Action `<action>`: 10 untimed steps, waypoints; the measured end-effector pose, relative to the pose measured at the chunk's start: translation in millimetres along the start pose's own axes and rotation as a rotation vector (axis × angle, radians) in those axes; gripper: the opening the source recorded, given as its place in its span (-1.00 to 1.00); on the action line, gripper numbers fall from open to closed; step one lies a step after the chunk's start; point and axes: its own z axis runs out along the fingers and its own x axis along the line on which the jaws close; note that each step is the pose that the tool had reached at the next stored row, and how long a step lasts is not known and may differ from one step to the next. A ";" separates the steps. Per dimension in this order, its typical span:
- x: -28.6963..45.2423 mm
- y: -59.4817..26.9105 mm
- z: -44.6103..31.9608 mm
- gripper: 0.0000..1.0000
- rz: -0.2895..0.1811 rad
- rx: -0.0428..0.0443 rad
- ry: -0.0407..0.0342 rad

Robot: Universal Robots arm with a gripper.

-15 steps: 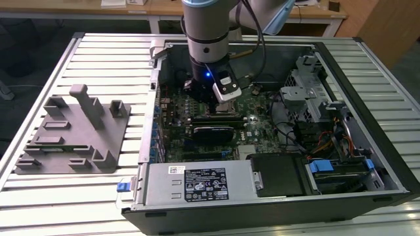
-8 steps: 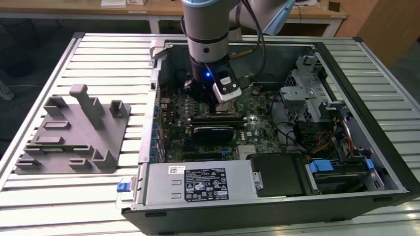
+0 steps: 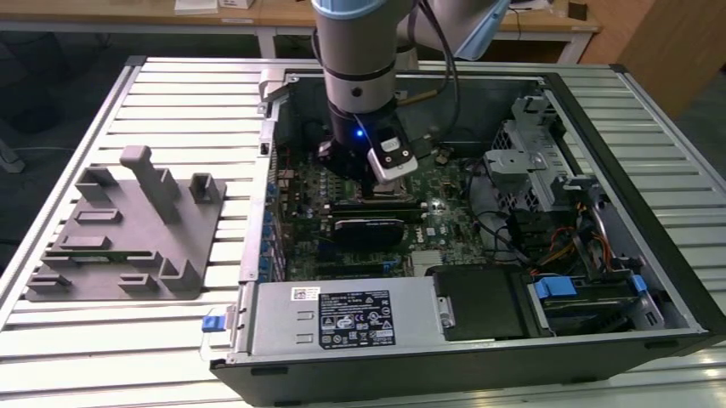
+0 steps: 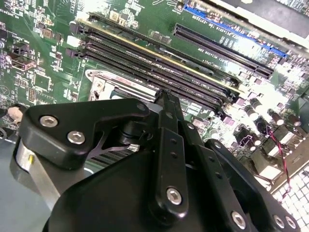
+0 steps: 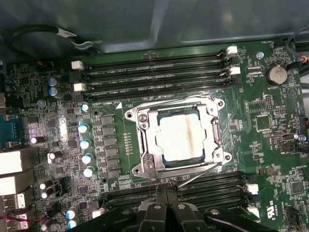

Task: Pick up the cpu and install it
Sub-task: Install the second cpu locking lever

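A: We can't see the gripper (image 5: 166,203) fingertips, cut off at first wrist view's bottom edge.
B: In the exterior view the arm (image 3: 360,76) hides the socket.

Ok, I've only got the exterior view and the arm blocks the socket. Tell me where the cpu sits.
Observer: In the first wrist view the cpu lies in the socket, inside the metal frame.
Operator: Report the gripper.
Observer: The gripper is off the cpu, fingers together with nothing between them, by the memory slots beside the socket.
Operator: Check the lever.
Observer: A thin lever slants out from the frame's corner, not flush along it.
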 end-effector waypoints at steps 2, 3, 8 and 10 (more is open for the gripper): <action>-0.2 -1.6 0.4 -0.79 0.000 -0.0102 0.0015; -0.3 -2.4 0.6 -0.79 0.000 -0.0165 0.0024; 0.3 -6.6 2.1 -0.79 -0.002 -0.0462 0.0069; 1.4 -9.2 2.6 -0.79 -0.003 -0.0549 0.0082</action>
